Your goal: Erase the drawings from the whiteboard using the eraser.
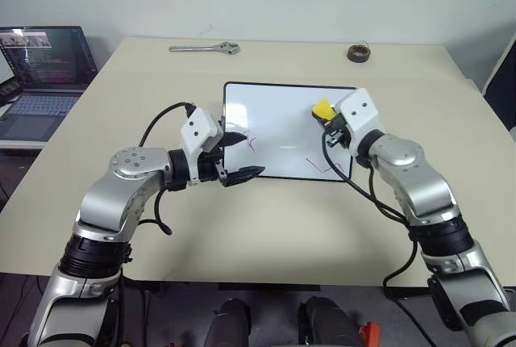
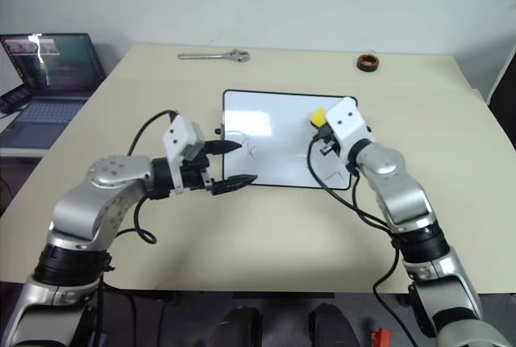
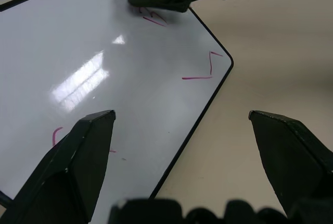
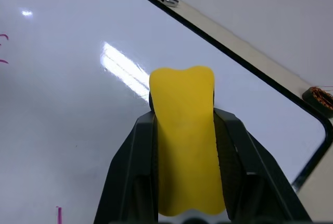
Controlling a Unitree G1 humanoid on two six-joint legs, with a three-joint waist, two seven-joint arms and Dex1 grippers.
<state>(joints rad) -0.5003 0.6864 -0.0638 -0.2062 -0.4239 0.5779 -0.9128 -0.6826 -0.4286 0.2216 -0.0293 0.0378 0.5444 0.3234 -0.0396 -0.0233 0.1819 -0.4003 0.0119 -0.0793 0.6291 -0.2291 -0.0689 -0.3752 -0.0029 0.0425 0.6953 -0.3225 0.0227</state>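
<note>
Gripping the yellow eraser [image 4: 184,140], right hand [image 1: 329,121] holds it over the whiteboard [image 1: 278,125]; left hand [image 1: 238,157] spread wide at the board's near-left edge; red drawings [image 3: 200,70] remain.

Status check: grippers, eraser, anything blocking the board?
Right gripper shut on eraser over whiteboard. Left gripper open at board's near edge. Red drawings remain. Nothing blocking.

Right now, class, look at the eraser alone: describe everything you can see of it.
The eraser is a small yellow block with a waisted, softly rounded outline and a dark base. It looks like foam or soft plastic. The right gripper is shut on it, one black finger pressing each long side. It is held over the whiteboard near the far right corner, just by some red drawings. Whether it touches the board is unclear.
</note>
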